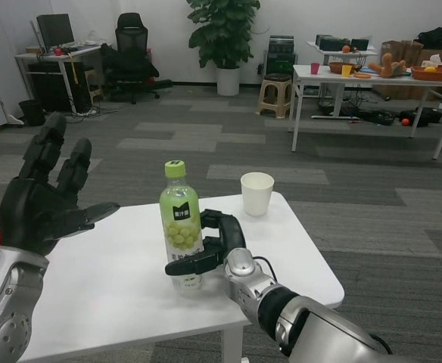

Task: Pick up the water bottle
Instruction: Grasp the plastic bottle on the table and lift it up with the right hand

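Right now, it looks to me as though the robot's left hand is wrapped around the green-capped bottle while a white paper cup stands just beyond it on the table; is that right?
Not quite: the head view shows the right hand wrapped around the green-capped bottle. The left hand is raised at the table's left side with fingers spread, holding nothing. The rest holds: the white paper cup stands just beyond the bottle on the table.

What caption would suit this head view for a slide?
Right hand grips the upright water bottle on the white table, paper cup behind it, left hand raised open.
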Available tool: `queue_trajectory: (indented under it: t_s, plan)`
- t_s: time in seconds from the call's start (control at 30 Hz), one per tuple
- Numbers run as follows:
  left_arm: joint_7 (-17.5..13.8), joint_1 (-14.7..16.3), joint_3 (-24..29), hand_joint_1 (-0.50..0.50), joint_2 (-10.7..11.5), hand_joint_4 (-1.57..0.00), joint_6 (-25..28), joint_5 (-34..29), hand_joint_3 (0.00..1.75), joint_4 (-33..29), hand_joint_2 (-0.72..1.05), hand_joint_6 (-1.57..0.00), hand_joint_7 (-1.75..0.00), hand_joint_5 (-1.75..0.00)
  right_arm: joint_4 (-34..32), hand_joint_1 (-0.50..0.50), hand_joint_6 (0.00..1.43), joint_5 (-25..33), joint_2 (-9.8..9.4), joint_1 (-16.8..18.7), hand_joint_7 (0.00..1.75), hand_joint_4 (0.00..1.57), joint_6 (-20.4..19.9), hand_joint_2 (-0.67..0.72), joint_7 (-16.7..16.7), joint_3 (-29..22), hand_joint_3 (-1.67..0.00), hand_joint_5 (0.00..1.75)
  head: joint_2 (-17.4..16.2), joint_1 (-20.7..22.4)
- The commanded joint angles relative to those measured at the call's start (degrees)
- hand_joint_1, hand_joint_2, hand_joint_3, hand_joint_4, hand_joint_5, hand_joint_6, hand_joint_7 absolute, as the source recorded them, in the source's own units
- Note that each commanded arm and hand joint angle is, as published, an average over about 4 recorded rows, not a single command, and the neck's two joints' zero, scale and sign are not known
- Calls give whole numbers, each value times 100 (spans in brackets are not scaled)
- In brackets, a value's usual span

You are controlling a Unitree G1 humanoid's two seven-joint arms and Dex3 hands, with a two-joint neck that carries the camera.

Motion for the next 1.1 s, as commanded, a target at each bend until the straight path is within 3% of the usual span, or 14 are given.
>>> queue_trajectory:
  t_s: [0.03,0.2,0.5,0.9,1.1]
  plan:
    - [-5,-49,1,-50,-31,0,-1,-8,9,39,52,0,0,0,-231,33,93,-20,-95,78,147,145,-205,9,-9,-109,-32,145,-18,11]
    - [-5,-60,-23,-50,-27,0,3,-10,9,112,52,0,0,0,-629,33,87,-286,-255,183,148,140,-231,8,-33,-259,-32,145,-44,30]
    - [-14,-106,-70,-50,-27,0,-1,-35,9,197,52,0,0,0,-1211,38,83,-890,-310,460,154,136,-192,3,-35,-993,-32,148,-37,78]
    - [-18,-110,-109,-50,-53,0,-1,-43,9,294,52,0,0,0,-1967,38,74,-1105,-565,812,157,126,-113,3,-35,-1472,-34,145,4,96]
    - [-34,-104,-133,-50,-78,0,-1,-43,9,303,52,0,0,0,-2490,38,70,-1562,-602,1073,157,123,133,3,-35,-2041,-34,153,79,111]
